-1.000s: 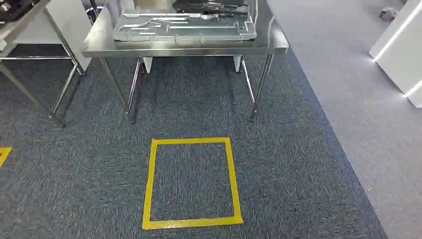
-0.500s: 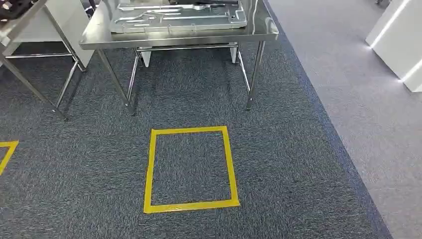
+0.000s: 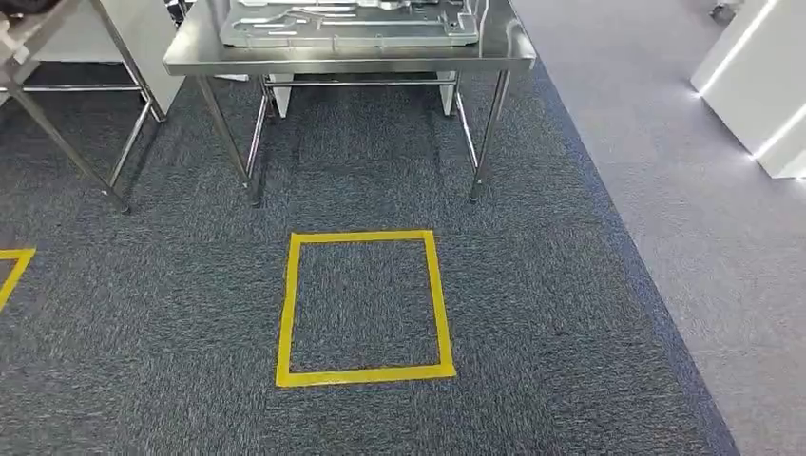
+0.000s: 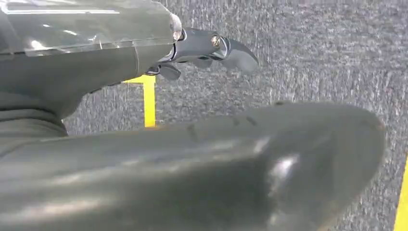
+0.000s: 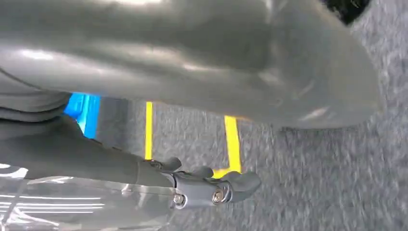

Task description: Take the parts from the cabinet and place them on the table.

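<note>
A large grey pressed-metal part [image 3: 347,28] lies flat on the steel table [image 3: 342,65] at the far end of the head view. My left hand [image 4: 202,48] hangs above the blue-grey carpet with its fingers stretched out and nothing in them, its thick thumb [image 4: 216,163] in the foreground. My right hand [image 5: 207,185] hangs the same way over the carpet near yellow tape, also holding nothing. The cabinet is at the right edge of the head view.
A yellow taped square [image 3: 363,373] marks the carpet in front of the table. A second steel-legged table [image 3: 57,28] stands at the far left, with another strip of yellow tape [image 3: 14,266] below it. White furniture [image 3: 751,85] stands at the right on lighter floor.
The whole head picture has shifted, so the camera has moved: the table and the yellow square now sit higher in the picture. The part on the table lies as before.
</note>
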Available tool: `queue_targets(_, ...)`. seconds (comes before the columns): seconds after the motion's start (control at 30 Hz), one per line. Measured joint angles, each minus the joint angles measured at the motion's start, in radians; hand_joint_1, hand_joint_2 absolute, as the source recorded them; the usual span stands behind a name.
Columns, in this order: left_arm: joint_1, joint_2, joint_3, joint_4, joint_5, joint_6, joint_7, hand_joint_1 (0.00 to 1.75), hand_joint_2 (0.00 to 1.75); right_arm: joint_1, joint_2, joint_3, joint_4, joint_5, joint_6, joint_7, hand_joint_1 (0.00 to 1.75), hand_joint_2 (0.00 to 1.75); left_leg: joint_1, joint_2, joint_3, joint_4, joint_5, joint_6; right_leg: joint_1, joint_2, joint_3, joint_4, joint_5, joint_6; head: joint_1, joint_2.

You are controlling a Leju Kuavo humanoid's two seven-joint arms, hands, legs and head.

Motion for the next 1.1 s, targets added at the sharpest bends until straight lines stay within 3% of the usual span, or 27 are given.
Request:
queue_targets(0.07,0.001,0.001,0.000,0.000,0.000,-0.002,-0.001,0.00,0.00,0.002,0.000,-0.002,0.000,-0.003,0.038,0.000,0.00,0.00,-0.003,0.000,-0.015,0.002,0.008,0.003,-0.002,0.000,-0.076,0.178,-0.092,0.007,0.000,0.000)
queue_targets(0.1,0.003,0.002,0.000,0.000,0.000,-0.002,-0.001,0.00,0.00,0.002,0.000,-0.002,0.000,-0.002,0.048,0.002,0.00,0.00,-0.005,-0.004,-0.018,0.003,0.011,0.002,-0.002,0.000,-0.102,0.243,-0.113,0.008,0.000,0.000)
queue_targets(0.13,0.004,0.002,0.000,0.000,0.000,-0.002,0.000,0.00,0.00,0.004,0.000,-0.002,0.000,0.000,0.050,0.004,0.00,0.00,-0.007,-0.006,-0.021,0.003,0.014,0.002,-0.002,0.000,-0.102,0.255,-0.108,0.007,0.000,0.000)
queue_targets(0.17,0.004,0.002,0.000,0.000,0.000,-0.002,0.001,0.00,0.00,0.005,0.000,-0.002,0.000,0.002,0.051,0.008,0.00,0.00,-0.009,-0.012,-0.021,0.004,0.015,0.001,-0.001,0.001,-0.076,0.216,-0.079,0.004,0.000,0.000)
queue_targets(0.23,0.003,0.001,0.000,0.000,-0.002,-0.002,0.002,0.00,0.00,0.006,0.000,-0.002,0.000,0.006,0.049,0.019,0.00,0.00,-0.012,-0.025,-0.020,0.007,0.016,0.001,0.002,0.011,0.019,0.049,0.003,-0.010,0.000,0.000)
queue_targets(0.27,0.003,0.000,-0.001,0.000,-0.002,-0.004,0.002,0.00,0.00,0.006,-0.001,-0.002,0.000,0.008,0.047,0.022,0.00,0.00,-0.011,-0.032,-0.020,0.008,0.016,0.000,0.005,0.042,0.065,-0.037,0.038,-0.022,0.000,0.000)
queue_targets(0.3,0.002,-0.005,-0.003,0.000,-0.002,-0.005,0.002,0.00,0.00,0.007,-0.009,-0.002,0.000,0.011,0.044,0.026,0.00,0.00,-0.014,-0.036,-0.030,0.011,0.016,-0.004,0.004,0.079,0.083,-0.075,0.026,-0.035,0.000,0.000)
queue_targets(0.37,-0.004,-0.005,-0.005,0.000,-0.002,-0.004,0.001,0.00,0.00,0.008,-0.008,-0.002,0.000,0.023,0.044,0.031,0.00,0.00,-0.008,-0.052,-0.038,0.014,0.022,-0.017,0.009,0.063,0.081,-0.090,0.025,-0.034,0.000,0.000)
queue_targets(0.43,-0.002,-0.005,-0.005,0.000,-0.002,-0.001,0.000,0.00,0.00,0.008,-0.008,0.002,0.000,0.035,0.042,0.037,0.00,0.00,-0.008,-0.068,-0.039,0.009,0.027,-0.027,0.008,0.049,0.084,-0.099,0.027,-0.039,0.000,0.000)
queue_targets(0.47,0.000,-0.004,-0.005,0.000,-0.002,0.000,0.000,0.00,0.00,0.008,-0.007,0.004,0.000,0.038,0.042,0.037,0.00,0.00,-0.011,-0.067,-0.041,0.017,0.019,-0.031,-0.007,0.035,0.091,-0.113,0.034,-0.045,0.000,0.000)
queue_targets(0.5,0.000,-0.003,-0.005,0.000,-0.002,0.002,0.000,0.00,0.00,0.010,-0.007,0.005,0.000,0.042,0.041,0.037,0.00,0.00,-0.013,-0.046,-0.059,0.055,-0.010,-0.035,-0.006,0.025,0.094,-0.118,0.035,-0.049,-0.001,0.000)
queue_targets(0.53,-0.001,-0.003,-0.006,0.000,-0.002,0.001,0.000,0.00,0.00,0.011,-0.008,0.006,0.000,0.048,0.041,0.037,0.00,0.00,-0.011,-0.034,-0.098,0.132,-0.053,-0.039,-0.005,0.013,0.093,-0.118,0.035,-0.051,-0.001,0.000)
queue_targets(0.6,-0.001,-0.004,-0.007,0.000,-0.004,0.001,-0.001,0.00,0.00,0.012,-0.009,0.011,0.000,0.060,0.042,0.034,0.00,0.00,-0.005,-0.026,-0.180,0.299,-0.122,-0.048,-0.003,-0.008,0.091,-0.117,0.034,-0.053,-0.001,0.000)
queue_targets(0.63,0.000,-0.004,-0.008,0.000,-0.004,0.001,-0.002,0.00,0.00,0.012,-0.009,0.015,0.000,0.064,0.042,0.033,0.00,0.00,-0.003,-0.025,-0.207,0.353,-0.129,-0.052,-0.003,-0.018,0.091,-0.116,0.033,-0.053,-0.001,0.000)
queue_targets(0.67,0.002,-0.004,-0.008,0.000,-0.005,0.001,-0.002,0.00,0.00,0.012,-0.009,0.018,0.000,0.066,0.042,0.031,0.00,0.00,0.000,-0.022,-0.205,0.344,-0.110,-0.054,-0.003,-0.027,0.092,-0.115,0.032,-0.052,-0.001,0.000)
queue_targets(0.7,0.003,-0.003,-0.009,0.000,-0.005,0.001,-0.002,0.00,0.00,0.012,-0.009,0.022,0.000,0.068,0.043,0.030,0.00,0.00,0.003,-0.017,-0.177,0.285,-0.069,-0.056,-0.004,-0.036,0.094,-0.113,0.030,-0.049,-0.001,0.000)
queue_targets(0.77,0.002,-0.001,-0.012,0.000,-0.006,0.001,-0.003,0.00,0.00,0.011,-0.009,0.026,0.000,0.069,0.043,0.027,0.00,0.00,0.004,0.009,-0.080,0.091,0.024,-0.055,-0.006,-0.054,0.097,-0.106,0.023,-0.042,-0.001,0.000)
queue_targets(0.8,0.000,-0.001,-0.013,0.000,-0.006,0.001,-0.003,0.00,0.00,0.011,-0.009,0.027,0.000,0.071,0.043,0.026,0.00,0.00,0.002,0.049,-0.051,0.027,0.027,-0.053,-0.002,-0.062,0.097,-0.100,0.019,-0.036,-0.001,0.000)
queue_targets(0.83,-0.004,0.000,-0.014,0.000,-0.006,0.001,-0.003,0.00,0.00,0.011,-0.010,0.029,0.000,0.073,0.043,0.026,0.00,0.00,-0.005,0.043,-0.052,0.023,0.027,-0.040,0.003,-0.066,0.095,-0.093,0.014,-0.029,-0.001,0.000)
queue_targets(0.97,-0.001,-0.001,-0.015,0.000,0.000,0.002,-0.004,0.00,0.00,0.000,-0.017,0.039,0.000,0.091,0.046,0.032,0.00,0.00,-0.005,0.012,-0.058,0.021,0.036,-0.015,0.000,-0.085,0.096,-0.091,0.012,-0.008,-0.001,0.000)
queue_targets(1.0,-0.002,-0.001,-0.014,0.000,0.003,0.002,-0.006,0.00,0.00,0.000,-0.022,0.043,0.000,0.095,0.046,0.035,0.00,0.00,-0.001,0.006,-0.060,0.019,0.039,-0.010,-0.005,-0.043,0.090,-0.071,-0.008,0.001,0.000,0.000)
queue_targets(1.03,-0.004,-0.001,-0.015,0.000,0.003,0.004,-0.008,0.00,0.00,0.001,-0.023,0.047,0.000,0.097,0.046,0.035,0.00,0.00,0.000,-0.002,-0.063,0.020,0.042,-0.005,-0.005,-0.016,0.066,-0.016,-0.050,0.003,-0.001,0.000)
queue_targets(1.1,-0.007,-0.001,-0.015,0.000,0.003,0.005,-0.009,0.00,0.00,0.003,-0.026,0.050,0.000,0.100,0.045,0.037,0.00,0.00,-0.002,-0.018,-0.070,0.020,0.045,-0.001,-0.007,-0.004,-0.014,0.154,-0.133,0.004,-0.001,0.000)
